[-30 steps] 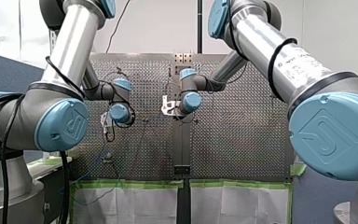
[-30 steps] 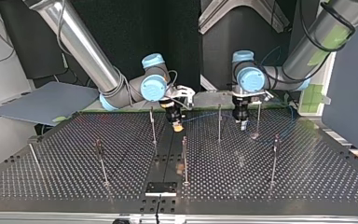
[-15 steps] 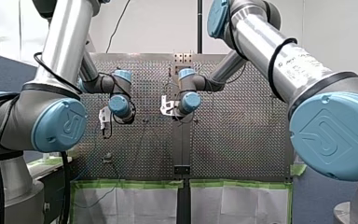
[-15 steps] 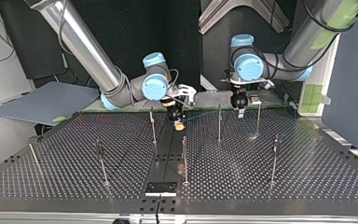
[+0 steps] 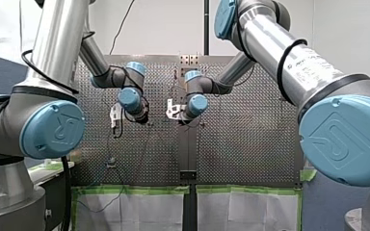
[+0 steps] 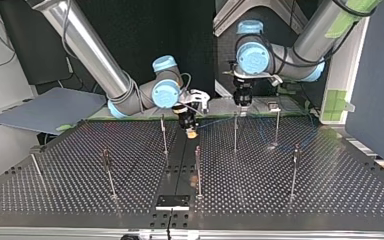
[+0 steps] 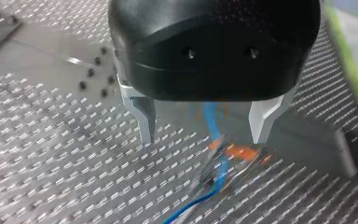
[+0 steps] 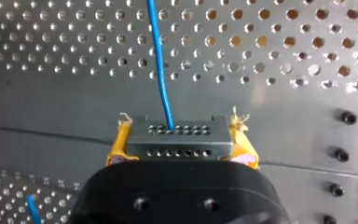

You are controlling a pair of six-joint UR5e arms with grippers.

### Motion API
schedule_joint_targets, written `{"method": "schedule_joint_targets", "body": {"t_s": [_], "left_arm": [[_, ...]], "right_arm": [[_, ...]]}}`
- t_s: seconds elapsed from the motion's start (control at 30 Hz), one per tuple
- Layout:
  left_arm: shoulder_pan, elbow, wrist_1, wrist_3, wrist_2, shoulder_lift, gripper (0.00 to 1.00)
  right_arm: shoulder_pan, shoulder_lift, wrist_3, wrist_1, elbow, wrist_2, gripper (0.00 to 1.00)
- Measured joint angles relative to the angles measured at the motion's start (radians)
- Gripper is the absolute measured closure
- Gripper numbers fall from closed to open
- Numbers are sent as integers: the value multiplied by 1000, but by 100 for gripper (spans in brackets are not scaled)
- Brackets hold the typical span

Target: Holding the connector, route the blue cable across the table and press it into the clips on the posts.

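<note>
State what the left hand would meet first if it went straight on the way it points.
Most likely the blue cable hanging inside the open left hand, then the blurred post just beyond it. Depth is unclear, so their order is a guess.

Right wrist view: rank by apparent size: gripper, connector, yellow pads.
Largest: right gripper, though it is nearest the camera.
Then: connector.
Smallest: yellow pads; the two look alike.

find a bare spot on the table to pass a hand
Bare table lies between the middle post and the post at the top view's right, toward the near edge. The far edge is crowded: my right gripper holding the connector, my left gripper, the blue cable, three posts.
</note>
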Motion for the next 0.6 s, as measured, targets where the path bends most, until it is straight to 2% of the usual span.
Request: {"method": "schedule_joint_targets", "body": {"t_s": [0.1,0.2,0.43,0.6], "left_arm": [[-25,-14,-25,-4,7,0,0],[-41,-27,-25,-15,25,0,0],[-64,-21,25,-61,57,-14,0],[-73,11,63,-71,52,-48,0]], "right_arm": [[-4,0,-1,5,0,0,100],[-8,0,-1,7,0,0,100],[-12,-4,-6,14,0,0,100],[-11,-27,-9,30,3,0,100]]}}
